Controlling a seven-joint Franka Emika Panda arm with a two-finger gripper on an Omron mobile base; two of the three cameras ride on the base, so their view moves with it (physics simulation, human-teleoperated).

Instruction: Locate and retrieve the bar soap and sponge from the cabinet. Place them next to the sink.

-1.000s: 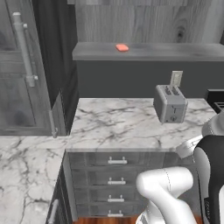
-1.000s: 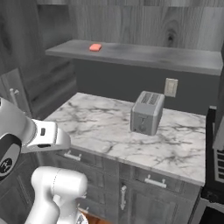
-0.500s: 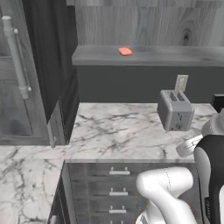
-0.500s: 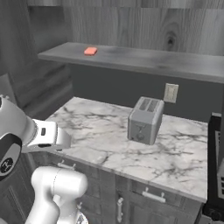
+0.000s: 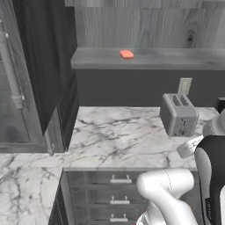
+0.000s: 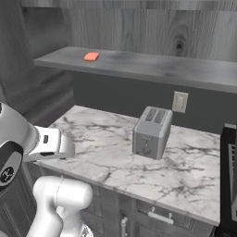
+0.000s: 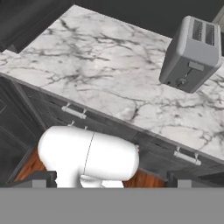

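Reaching for the bar soap (image 5: 126, 54) comes first: in the left base view it lies on the cabinet (image 5: 176, 58) shelf, above and left of the toaster (image 5: 178, 114). From the right base view the soap sits near the shelf's left end, so I judge the arm must rise well above the marble counter (image 6: 106, 152). Looking down the hand view, the finger tips are barely visible; whether they are parted, I cannot tell.
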